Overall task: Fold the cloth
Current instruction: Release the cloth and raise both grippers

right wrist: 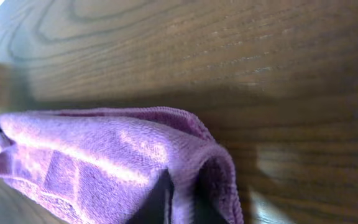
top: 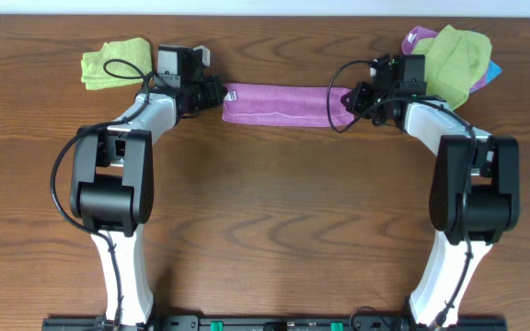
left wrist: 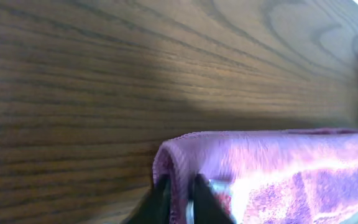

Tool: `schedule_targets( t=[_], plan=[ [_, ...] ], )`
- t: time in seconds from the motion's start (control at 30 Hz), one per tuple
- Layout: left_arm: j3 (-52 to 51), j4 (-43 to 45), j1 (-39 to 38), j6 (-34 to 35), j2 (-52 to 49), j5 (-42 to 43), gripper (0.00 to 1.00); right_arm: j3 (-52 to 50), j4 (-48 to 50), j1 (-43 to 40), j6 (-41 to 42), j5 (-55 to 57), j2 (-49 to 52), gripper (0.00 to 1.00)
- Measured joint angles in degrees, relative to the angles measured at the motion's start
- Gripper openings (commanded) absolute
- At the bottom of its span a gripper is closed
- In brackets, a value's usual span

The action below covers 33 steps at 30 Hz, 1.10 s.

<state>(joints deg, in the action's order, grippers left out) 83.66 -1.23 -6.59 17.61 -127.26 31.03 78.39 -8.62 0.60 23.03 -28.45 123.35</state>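
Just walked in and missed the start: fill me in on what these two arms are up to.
The two arms are folding the purple cloth, which lies doubled over as a long strip at the far side of the table. The left gripper is at its left end, the right gripper at its right end, each with the folded edge between its jaws; whether they pinch it is unclear. Lime-green cloths lie beyond both ends.
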Motion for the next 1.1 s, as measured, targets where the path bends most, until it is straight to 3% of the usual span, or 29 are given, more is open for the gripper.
schedule_targets(
  t=[0.03, 0.1, 0.13, 0.3, 0.43, 0.7, 0.93, 1.1],
  plan=[
    [0.0, 0.2, 0.0, 0.2, 0.0, -0.1, 0.75, 0.0, 0.4, 0.0, 0.2, 0.1, 0.0, 0.59],
    [0.1, 0.4, 0.0, 0.2, 0.0, -0.2, 0.86, 0.0, 1.9, 0.0, 0.2, -0.1, 0.0, 0.63],
    [0.1, 0.7, 0.1, 0.2, 0.0, -0.2, 0.97, 0.0, 2.6, 0.0, 0.2, -0.2, 0.0, 0.67],
    [1.6, 1.1, 1.1, 0.6, 0.0, 1.6, 0.95, 1.6, 2.6, -0.1, 0.4, -3.0, 0.0, 0.79],
    [4.8, -2.0, 2.5, 0.6, 0.0, 4.3, 0.95, 5.2, -1.4, -0.4, 0.2, -5.3, 0.0, 0.82],
    [12.5, -17.5, 2.9, -6.1, 1.3, 5.8, 0.95, 17.2, -26.6, -1.9, -8.5, -2.9, -0.5, 0.85],
    [13.3, -26.9, -1.7, -16.2, 9.5, -5.4, 0.95, 24.8, -45.4, -1.9, -17.1, 9.3, -5.6, 0.84],
    [14.2, -28.7, -7.0, -22.9, 15.0, -15.7, 0.95, 25.8, -53.1, -1.8, -20.5, 19.8, -11.8, 0.95]
  ],
)
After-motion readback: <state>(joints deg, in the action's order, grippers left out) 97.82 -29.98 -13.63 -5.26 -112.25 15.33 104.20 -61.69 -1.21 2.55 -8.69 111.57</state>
